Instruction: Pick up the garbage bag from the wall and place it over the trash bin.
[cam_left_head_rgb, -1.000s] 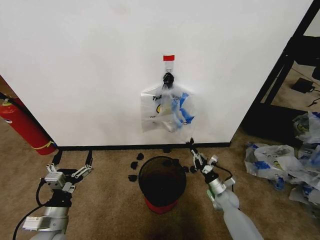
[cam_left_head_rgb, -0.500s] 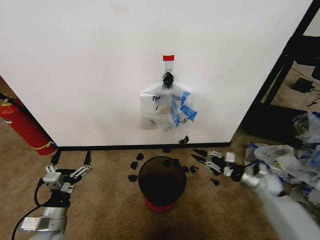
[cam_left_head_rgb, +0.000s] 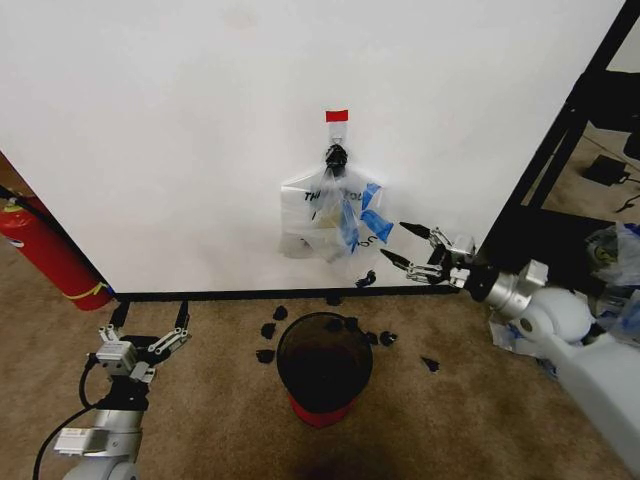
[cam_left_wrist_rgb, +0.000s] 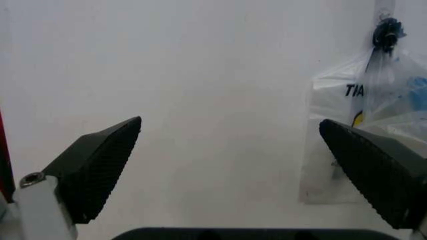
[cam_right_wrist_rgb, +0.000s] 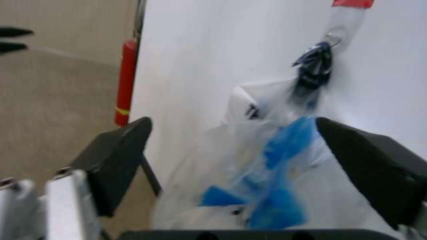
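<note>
The garbage bag (cam_left_head_rgb: 322, 213), translucent white with black print and blue patches, hangs by its knotted handles from a small hook on the white wall (cam_left_head_rgb: 180, 150), under a red tape strip (cam_left_head_rgb: 337, 116). The trash bin (cam_left_head_rgb: 324, 362), round and dark with a red base, stands on the carpet right below it. My right gripper (cam_left_head_rgb: 392, 239) is open, level with the bag's lower right edge and just short of it. In the right wrist view the bag (cam_right_wrist_rgb: 267, 185) lies between the gripper's spread black fingers (cam_right_wrist_rgb: 117, 160). My left gripper (cam_left_head_rgb: 153, 312) is open, low at the left; the bag (cam_left_wrist_rgb: 360, 115) shows in its wrist view.
A red fire extinguisher (cam_left_head_rgb: 45, 250) leans at the wall's left end. Black scraps (cam_left_head_rgb: 270, 330) lie on the carpet around the bin. A black frame (cam_left_head_rgb: 560, 140) stands right of the wall, with a heap of similar plastic bags (cam_left_head_rgb: 560, 320) on the floor beyond it.
My right arm swung from beside the bin out to the right, then rose toward the bag's lower right edge. The bag shifted slightly. The left arm barely moved.
</note>
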